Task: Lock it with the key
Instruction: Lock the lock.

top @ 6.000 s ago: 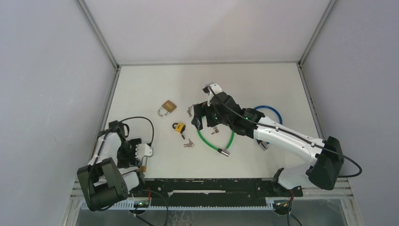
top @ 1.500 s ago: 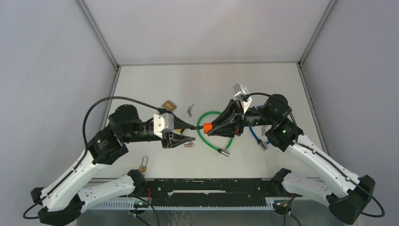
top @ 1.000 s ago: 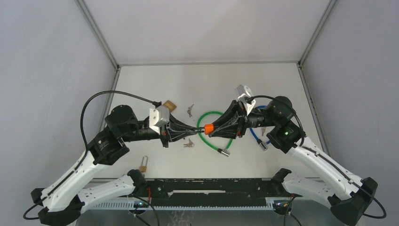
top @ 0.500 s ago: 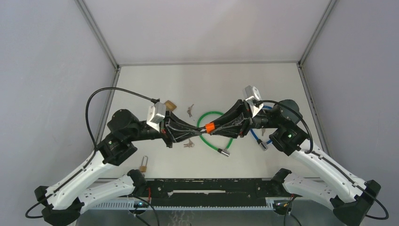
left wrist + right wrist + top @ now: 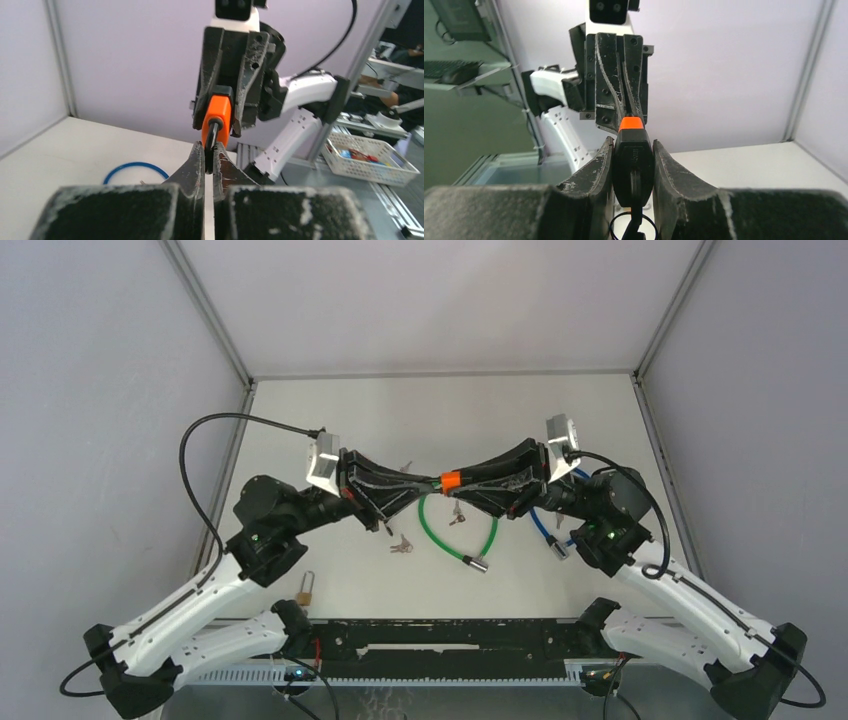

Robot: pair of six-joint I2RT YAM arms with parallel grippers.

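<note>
**Grippers nose to nose, key at the lock's orange end**

Left gripper (image 5: 418,485) and right gripper (image 5: 468,485) meet tip to tip above the middle of the counter (image 5: 330,420) in the top view. The lock (image 5: 450,480) sits right between them, orange end toward the left side. A green cable (image 5: 440,540) lies in a loop on the counter below, and loose keys (image 5: 400,545) lie just beside the loop. A blue cable (image 5: 540,525) is partly tucked under the right arm, and a small brass padlock (image 5: 306,590) sits near the left arm's base.

Left wrist view: the fingers are pinched together on the key (image 5: 213,136), a thin dark piece whose far tip meets the orange end dead ahead. The right gripper's fingers flank that orange block on both sides.

Right wrist view: the jaws are clamped on the lock's black body, touching it on both sides, orange cap (image 5: 630,123) poking out past the fingertips. The left gripper comes in just beyond the cap. Can't see the key itself from here.
</note>
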